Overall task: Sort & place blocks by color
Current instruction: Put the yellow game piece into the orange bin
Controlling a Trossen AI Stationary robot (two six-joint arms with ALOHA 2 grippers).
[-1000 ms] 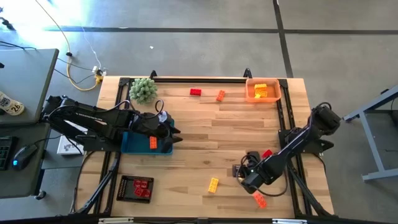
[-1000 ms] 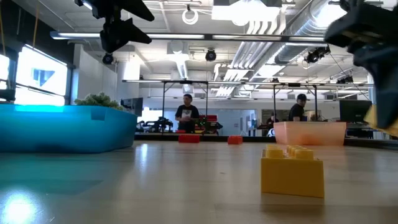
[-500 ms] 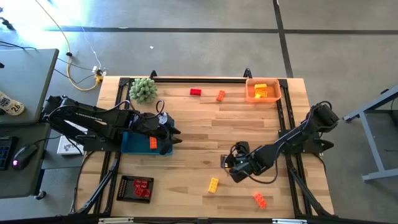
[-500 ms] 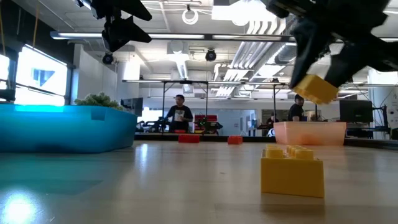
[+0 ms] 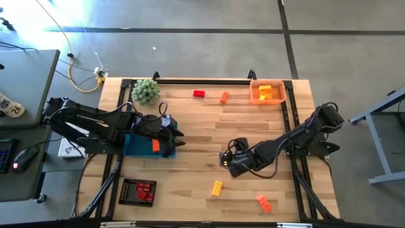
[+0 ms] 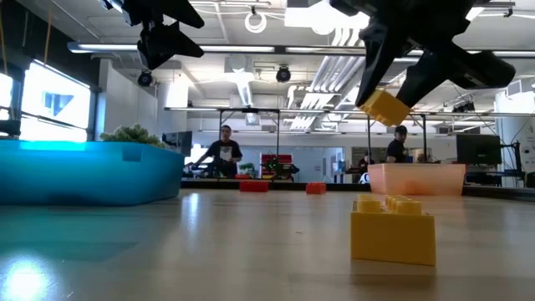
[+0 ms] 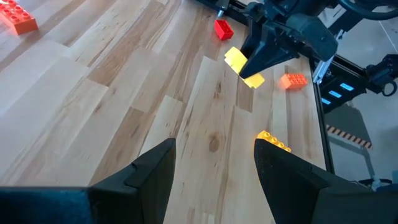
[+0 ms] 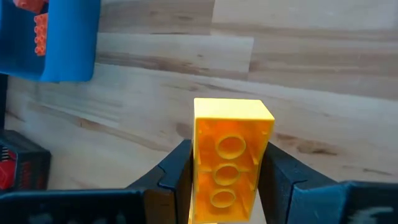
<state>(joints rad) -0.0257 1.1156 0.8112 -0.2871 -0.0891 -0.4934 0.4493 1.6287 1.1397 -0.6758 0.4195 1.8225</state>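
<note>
My right gripper hangs over the middle of the table, shut on a yellow block that is well above the wood. A second yellow block lies on the table nearer the front, and an orange one to its right. A red block and an orange block lie near the far edge. My left gripper stands open and empty above the blue tray, which holds an orange block. My right gripper pinches the yellow block by its two long sides between its two fingers. The fingers slant down from the table's right side. The block's hollow underside faces the wrist camera. It hangs tilted, clear of the table.
An orange tray with yellow blocks sits at the far right corner. A black tray with red blocks stands at the front left. A fuzzy green plant is at the far left. A red block lies under the right arm.
My right gripper has carried the yellow block up and toward the table's left and far side, away from the front right corner, turning as it went. The block has stayed in the shut fingers, now higher above the table.
</note>
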